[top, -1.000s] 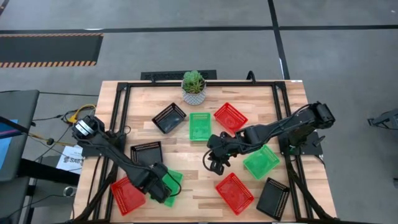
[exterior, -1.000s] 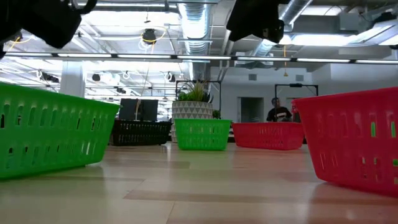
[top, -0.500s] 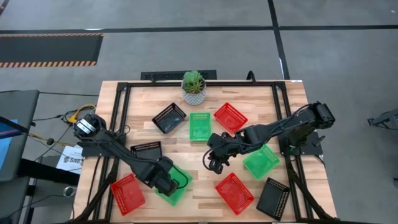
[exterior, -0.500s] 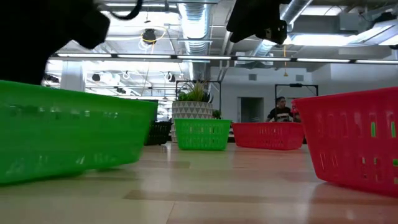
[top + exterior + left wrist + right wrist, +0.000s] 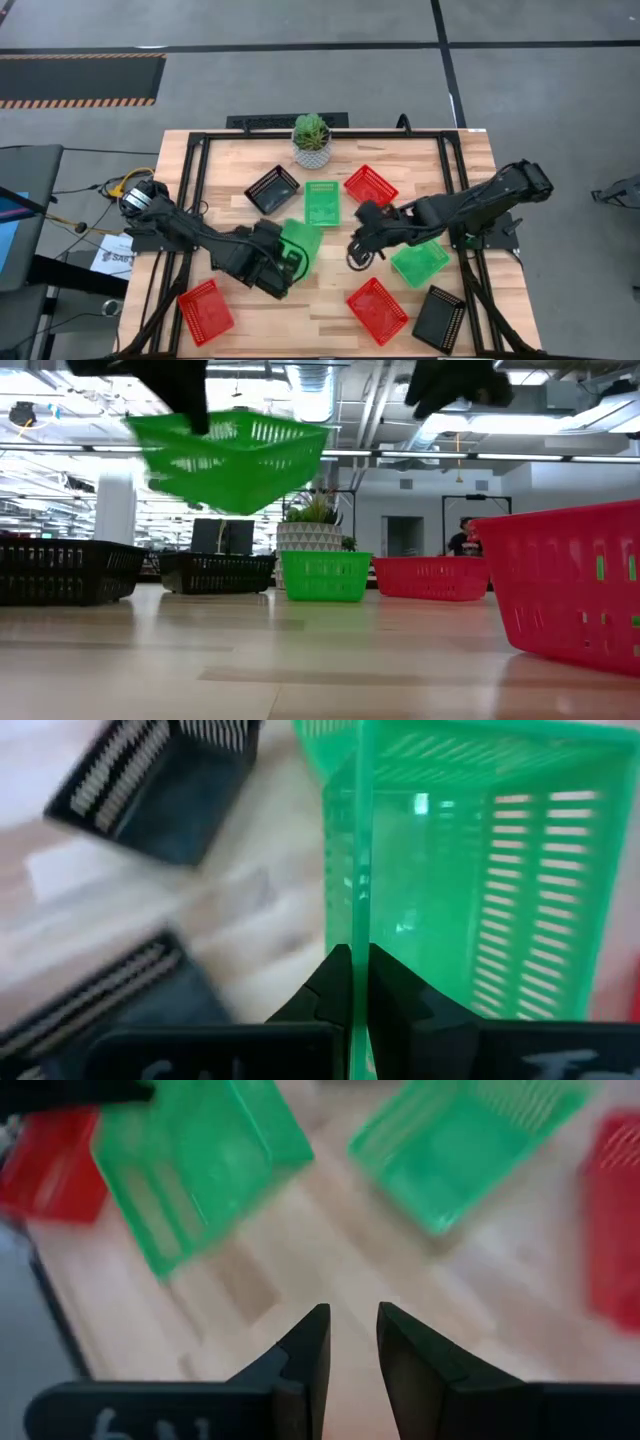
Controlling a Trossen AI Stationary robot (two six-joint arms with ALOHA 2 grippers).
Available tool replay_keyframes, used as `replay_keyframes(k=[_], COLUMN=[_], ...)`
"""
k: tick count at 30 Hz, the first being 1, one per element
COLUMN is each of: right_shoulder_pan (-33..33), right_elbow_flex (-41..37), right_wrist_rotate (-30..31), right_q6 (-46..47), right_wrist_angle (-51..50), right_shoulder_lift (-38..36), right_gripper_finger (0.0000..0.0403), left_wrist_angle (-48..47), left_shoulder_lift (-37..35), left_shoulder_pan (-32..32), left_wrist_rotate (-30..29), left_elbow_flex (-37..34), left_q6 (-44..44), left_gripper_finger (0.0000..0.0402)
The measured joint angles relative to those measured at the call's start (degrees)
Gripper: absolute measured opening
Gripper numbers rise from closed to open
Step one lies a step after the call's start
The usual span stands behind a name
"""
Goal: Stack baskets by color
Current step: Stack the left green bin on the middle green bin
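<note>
Your left hand is clamped on a green basket's rim, holding it above the table. Your right hand hovers nearby, fingers apart and empty.

We see the left gripper holding a green basket above mid-desk, near another green basket. Right gripper hovers just beside it.

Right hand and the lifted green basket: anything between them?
No. In the high view only bare table separates the right hand from the lifted green basket.
</note>
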Motion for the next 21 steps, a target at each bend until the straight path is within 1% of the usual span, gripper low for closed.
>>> replay_keyframes(k=[3, 5, 9, 11, 13, 16, 18, 21], right_shoulder_pan=[1.59, 2.01, 1.54, 1.29, 1.32, 2.27, 3.00, 3.24], right_elbow_flex=[0.07, 0.07, 0.10, 0.00, -0.02, 0.04, 0.02, 0.04], right_wrist_rotate=[10.74, 17.48, 25.66, 28.55, 31.30, 35.54, 37.18, 37.47], right_q6=[0.64, 3.04, 3.87, 2.65, -1.72, -8.87, -12.77, -13.76], right_wrist_angle=[1.11, 2.65, 5.18, 5.08, 6.95, 10.75, 12.80, 13.17], right_shoulder_lift=[-1.42, -1.34, -0.77, -0.46, -0.50, -0.56, -1.19, -2.70], right_gripper_finger=[0.0108, 0.0108, 0.0100, 0.0093, 0.0087, 0.0087, 0.0097, 0.0127], left_wrist_angle=[0.95, 2.94, 4.22, 4.25, 5.32, 5.73, 5.89, 5.66], left_shoulder_lift=[0.04, 0.02, 0.02, 0.02, 0.01, 0.02, 0.02, 0.00], left_shoulder_pan=[1.68, 2.89, 5.54, 6.58, 7.63, 9.17, 10.06, 11.24], left_wrist_rotate=[-8.75, -14.59, -20.98, -23.80, -26.42, -28.22, -28.82, -29.01], left_elbow_flex=[0.91, 1.81, 4.79, 6.58, 8.44, 10.46, 11.07, 11.56], left_q6=[-1.32, -1.05, 3.59, 6.38, 9.52, 14.65, 17.16, 18.49], left_gripper_finger=[0.0000, 0.0000, 0.0000, 0.0000, 0.0000, 0.0000, 0.0000, 0.0000])
